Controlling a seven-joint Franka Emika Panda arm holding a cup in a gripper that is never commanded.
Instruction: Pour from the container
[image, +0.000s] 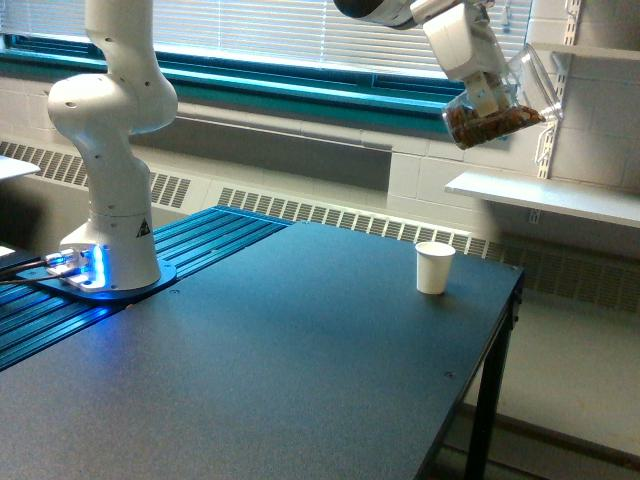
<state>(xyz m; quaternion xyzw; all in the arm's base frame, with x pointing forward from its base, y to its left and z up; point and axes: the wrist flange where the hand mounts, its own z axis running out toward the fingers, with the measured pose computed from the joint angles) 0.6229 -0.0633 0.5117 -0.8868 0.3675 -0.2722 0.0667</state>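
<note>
Starting near: dark table (300, 380), arm base (110, 240) at exterior view's left. White paper cup (434, 267) upright near the far edge, nothing beside it. Gripper (487, 95) clamps the clear container (500, 110), tilted, brown granules inside, high above the cup, wall shelf (560, 195) behind.

The arm (112, 150) leaves the top edge mid-link; the fingers (488, 98) are partly hidden by the clear container; the worktop (300, 380) runs off below.
</note>
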